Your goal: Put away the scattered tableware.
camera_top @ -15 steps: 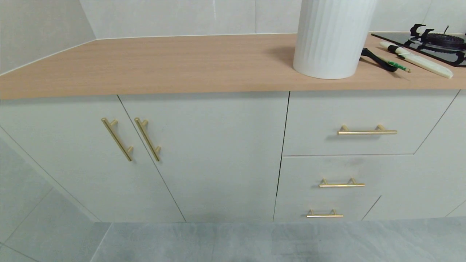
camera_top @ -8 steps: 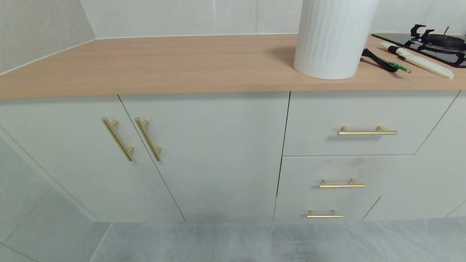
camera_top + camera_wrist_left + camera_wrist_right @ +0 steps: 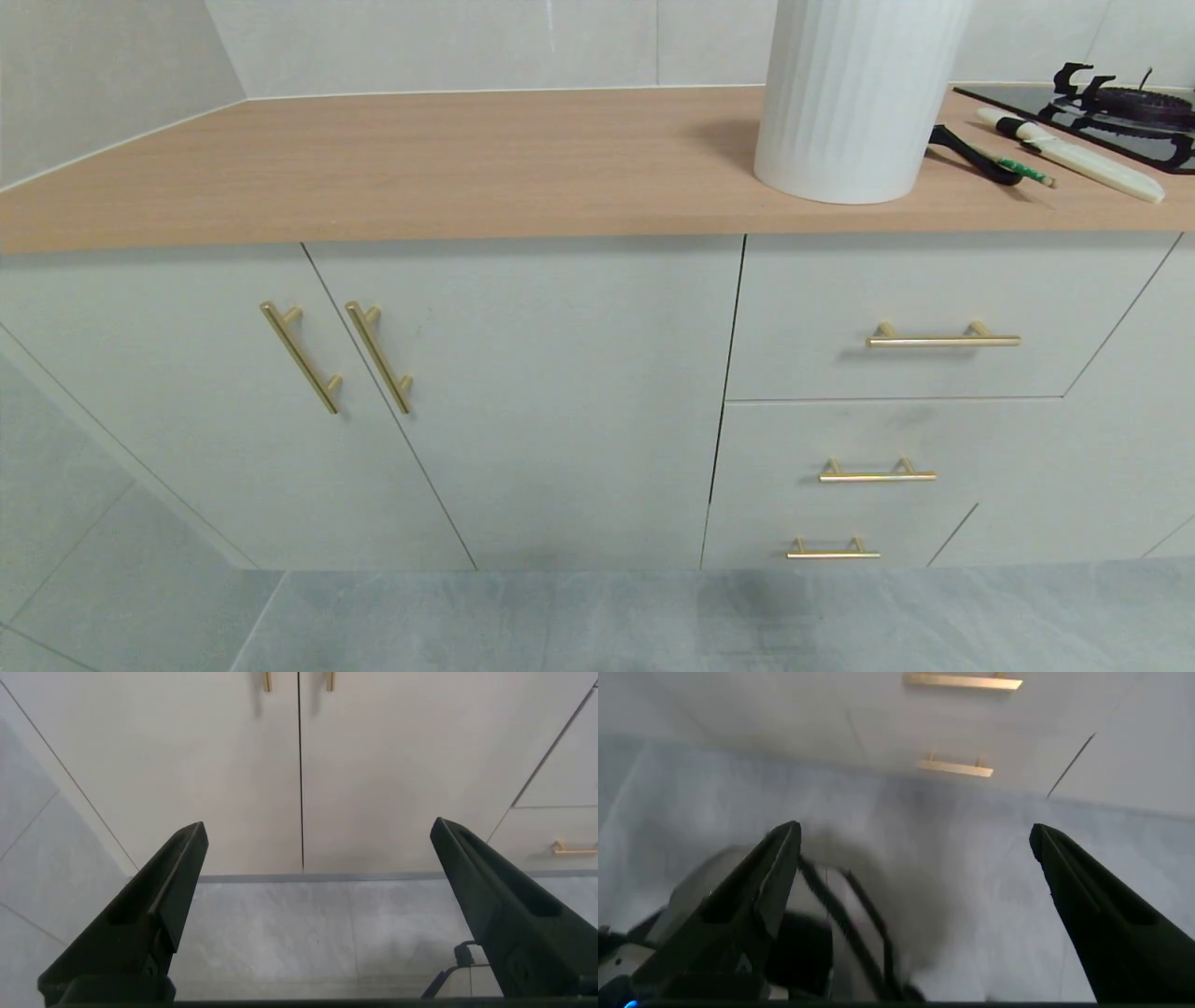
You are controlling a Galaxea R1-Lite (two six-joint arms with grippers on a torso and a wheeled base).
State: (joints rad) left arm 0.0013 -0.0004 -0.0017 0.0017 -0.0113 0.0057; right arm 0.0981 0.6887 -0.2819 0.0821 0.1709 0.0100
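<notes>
Head view: the knife (image 3: 1072, 155) lies at two o'clock, axis ten-to-four. The right gripper (image 3: 915, 905), spread empty like the left gripper (image 3: 318, 905), seems nearer.

Head camera drifts marginally, white ribbed container (image 3: 854, 103), black utensil (image 3: 971, 154) and top drawer handle (image 3: 943, 341) register a trace further right in frame, whole-picture shift attributable to the camera, not to items moving on the countertop (image 3: 420, 159).
</notes>
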